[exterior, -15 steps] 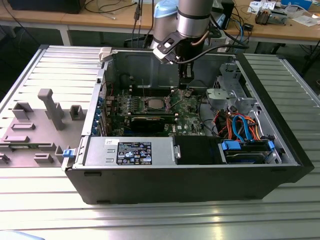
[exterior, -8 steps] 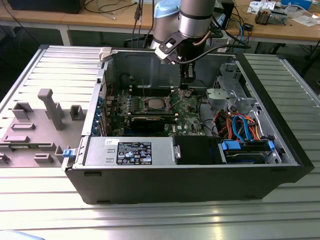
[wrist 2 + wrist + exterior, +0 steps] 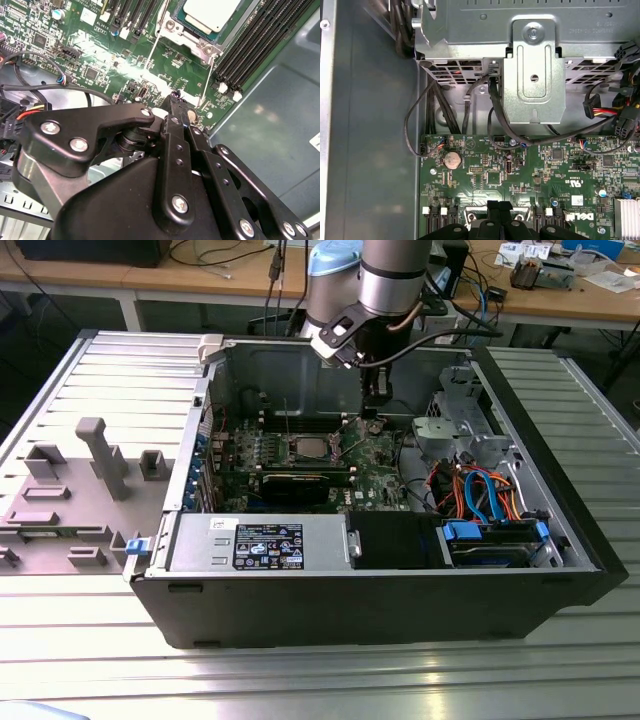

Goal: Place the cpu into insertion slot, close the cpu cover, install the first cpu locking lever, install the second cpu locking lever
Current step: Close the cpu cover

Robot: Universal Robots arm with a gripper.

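The cpu (image 3: 210,12), silver-topped, lies seated in the green board with the cpu cover (image 3: 192,42) framing it; the insertion slot is hidden beneath them. In the exterior view the cpu (image 3: 308,447) sits mid-board. Two thin wire locking levers (image 3: 153,50) (image 3: 207,82) stand raised beside the socket. My gripper (image 3: 175,96) is shut, its black fingers pressed together with nothing seen between them. Its tip hovers just above the board close to the free end of the nearer lever. The exterior view shows the gripper (image 3: 375,410) to the right of the cpu. The fingertips (image 3: 499,210) also show over the board in the first wrist view.
Long black memory slots (image 3: 255,40) run beside the socket. A graphics card (image 3: 300,483) lies across the board's front. A metal drive cage (image 3: 532,65) and bundled cables (image 3: 480,490) fill the exterior view's right. The power supply (image 3: 255,540) sits in front, and case walls (image 3: 270,125) enclose everything.
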